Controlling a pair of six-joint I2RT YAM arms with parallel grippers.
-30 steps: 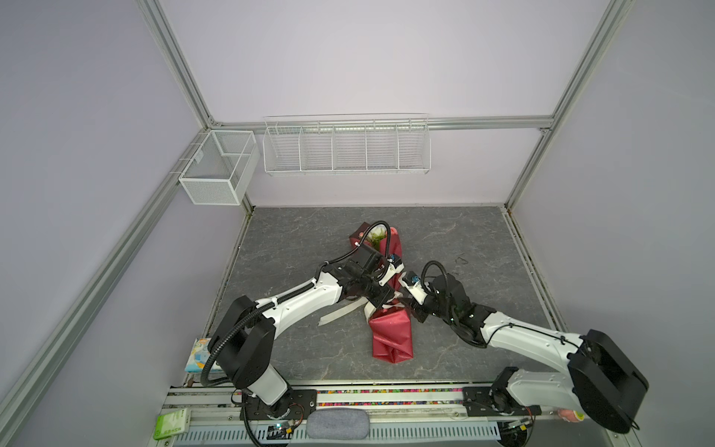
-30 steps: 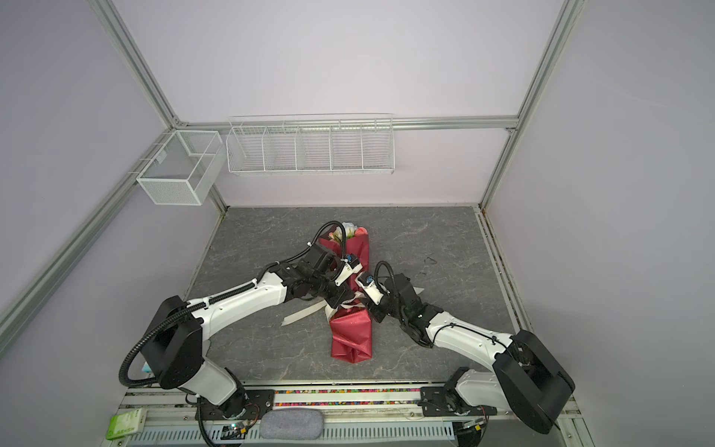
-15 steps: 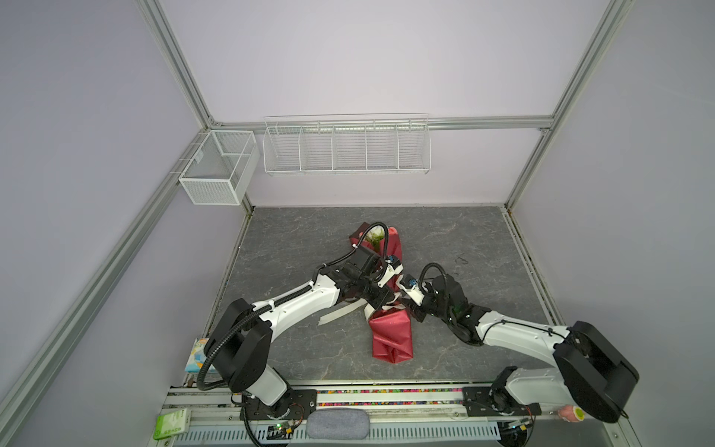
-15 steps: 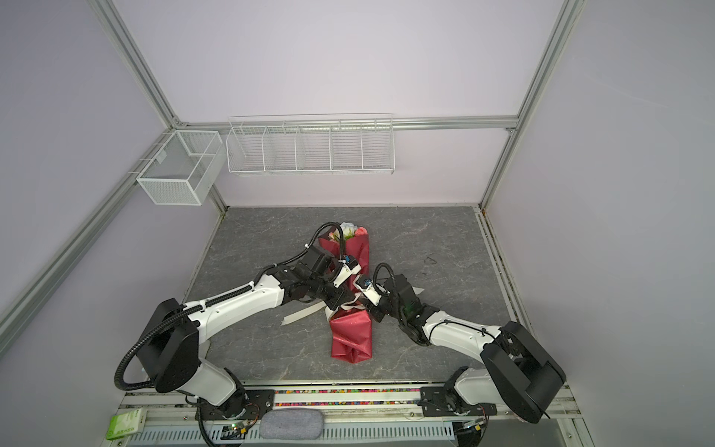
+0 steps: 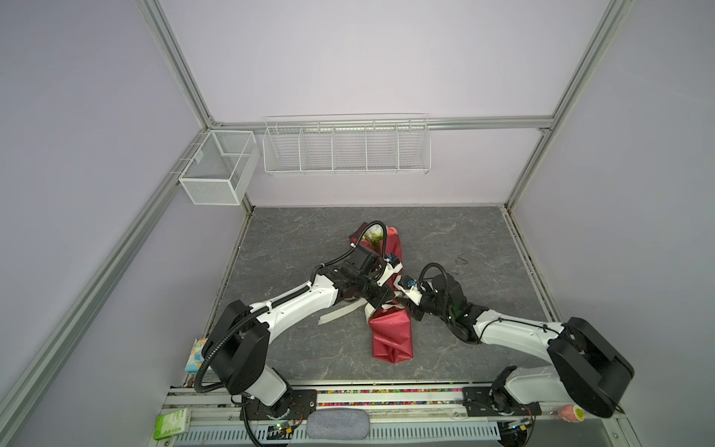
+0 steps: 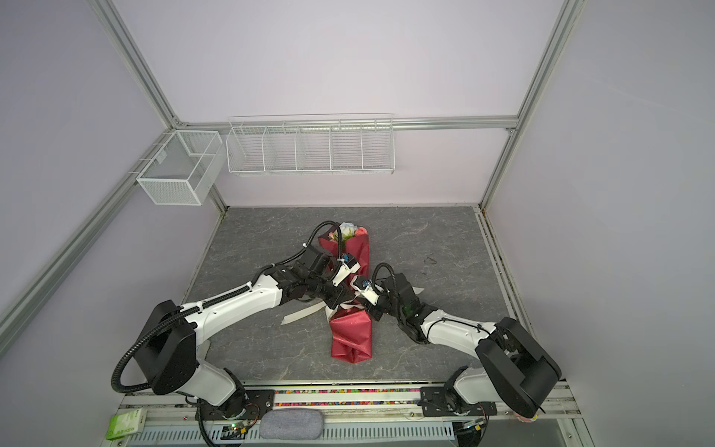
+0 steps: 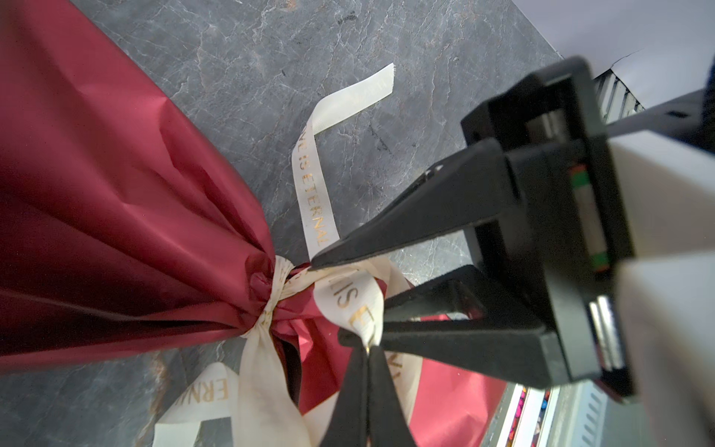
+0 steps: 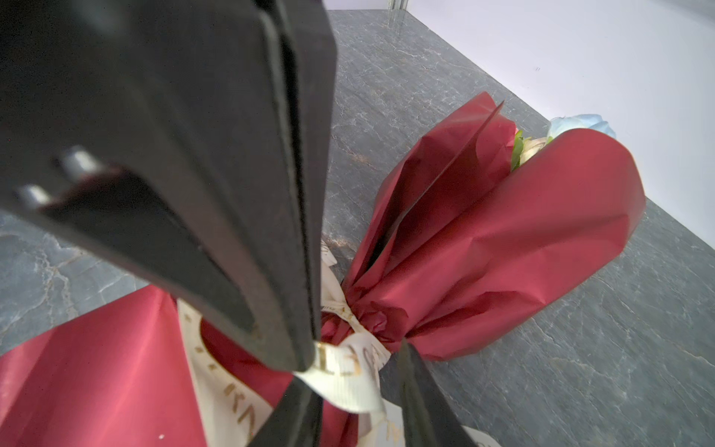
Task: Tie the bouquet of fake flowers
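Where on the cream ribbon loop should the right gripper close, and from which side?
Probably the stretch of the ribbon loop between the knot and the left gripper, which holds it up. Come from the right-arm side of the bouquet, closing on its flat faces; the right gripper stands open around it there.

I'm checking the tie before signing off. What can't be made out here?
Right wrist view: the left claw, shut on the cream ribbon, blocks part of the knot.
Top views: the left arm and right arm cover the tied waist.
All views: the bouquet of fake flowers hides its stems inside red paper; blooms barely show.
Left wrist view: the lettering's first word is folded away.
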